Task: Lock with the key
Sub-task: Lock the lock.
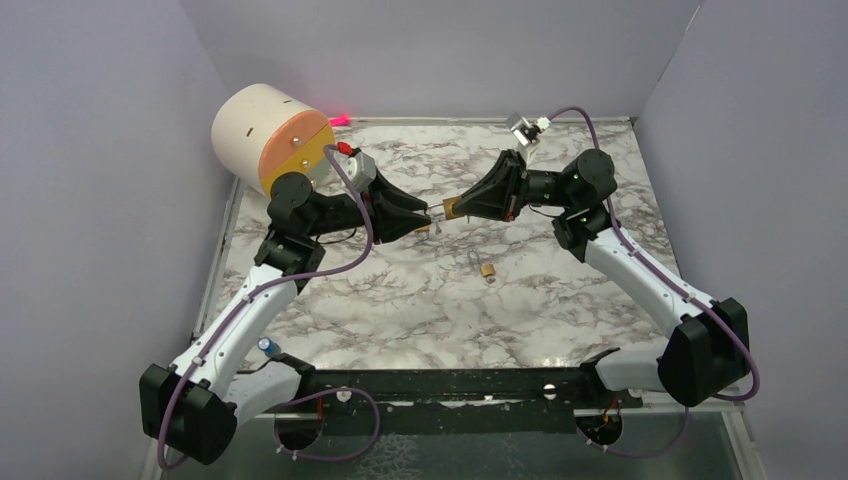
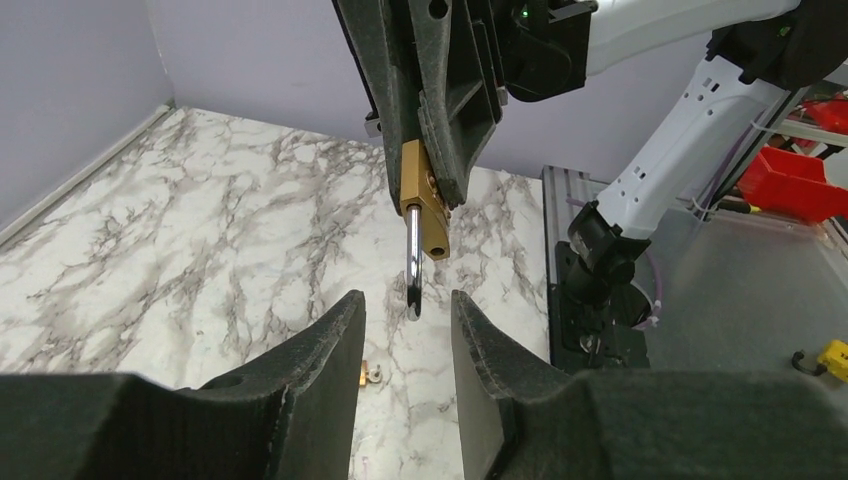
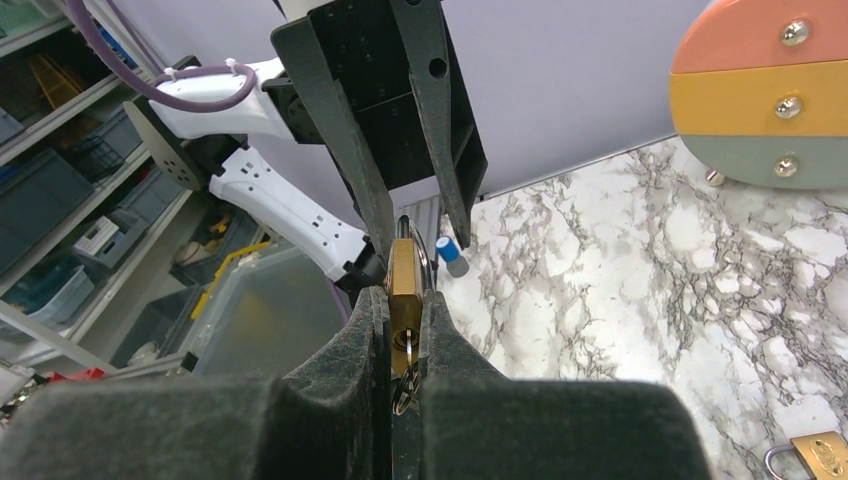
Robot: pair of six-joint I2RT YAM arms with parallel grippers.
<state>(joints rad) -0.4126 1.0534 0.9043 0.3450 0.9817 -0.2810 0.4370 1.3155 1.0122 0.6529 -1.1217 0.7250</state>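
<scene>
Two arms: they meet in mid-air over the middle of the bench (image 1: 400, 320), tip to tip.
Right fingers (image 3: 365, 340): clenched on the brass body of the padlock (image 2: 428, 210), holding it clear of the bench.
Left fingers (image 2: 330, 340): released, spread either side of the steel shackle (image 2: 412, 270) and not touching it.
Key (image 3: 405, 350): something that looks like a key on a ring sits at the keyhole end, tucked between the right fingers. I cannot tell how deep it goes.
Step in hand: I'd say lining up on the shackle, with locking not yet done.
Next move: probably closing squarely on the shackle and pressing it into the body without twisting the padlock out of the right grip.
Bench: white marble pattern. A second padlock (image 1: 488, 270) lies loose nearby.
Room: plain lilac walls (image 1: 450, 50), with a striped drum (image 1: 270, 135) in the far left corner.
</scene>
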